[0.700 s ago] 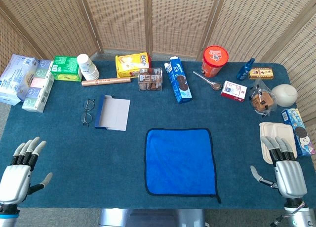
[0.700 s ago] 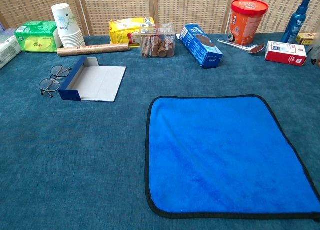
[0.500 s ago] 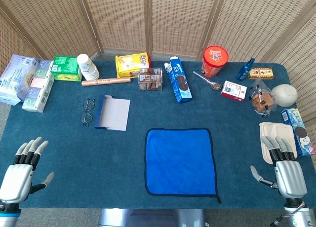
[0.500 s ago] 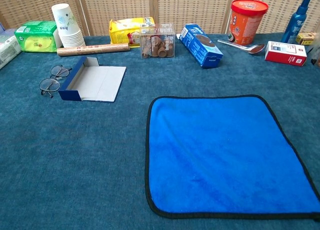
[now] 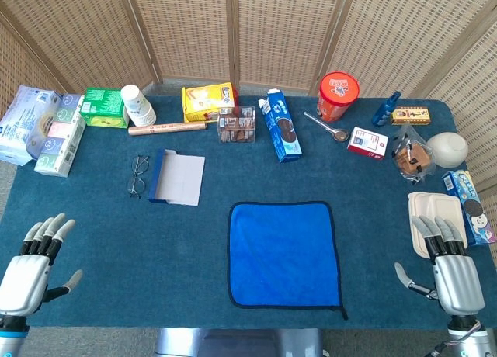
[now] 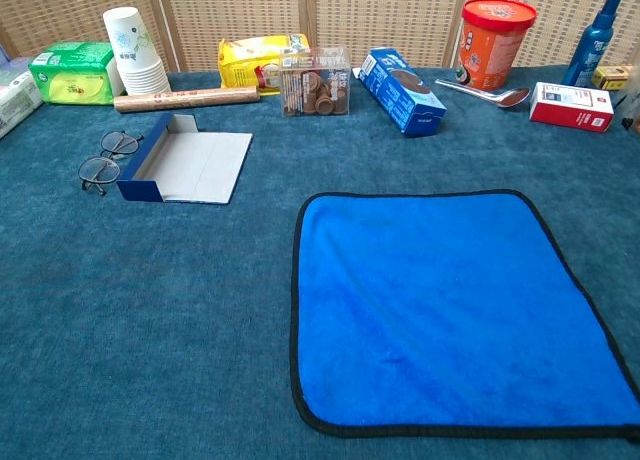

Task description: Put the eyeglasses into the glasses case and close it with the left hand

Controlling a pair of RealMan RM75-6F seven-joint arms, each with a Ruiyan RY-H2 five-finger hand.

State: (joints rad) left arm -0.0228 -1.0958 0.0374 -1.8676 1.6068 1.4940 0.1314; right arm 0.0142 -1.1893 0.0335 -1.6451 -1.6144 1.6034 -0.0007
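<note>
Thin-framed eyeglasses (image 5: 137, 176) (image 6: 105, 160) lie on the blue carpeted table, just left of the glasses case. The glasses case (image 5: 177, 178) (image 6: 185, 161) is a flat blue box lying open, its pale inside facing up and its blue wall on the side toward the glasses. My left hand (image 5: 33, 263) hovers at the near left corner, fingers spread, holding nothing, far from the glasses. At the near right corner my right hand (image 5: 450, 265) is likewise spread and empty. Neither hand shows in the chest view.
A blue cloth (image 5: 285, 254) (image 6: 455, 305) lies in the middle front. Along the back stand tissue packs (image 5: 45, 132), a paper cup stack (image 5: 137, 104), a roll (image 5: 166, 128), snack boxes (image 5: 281, 126), a red tub (image 5: 338, 95). A white tray (image 5: 435, 214) sits near the right hand.
My left hand has drifted slightly down and away from the near edge. Glasses, case and right hand have stayed where they were.
</note>
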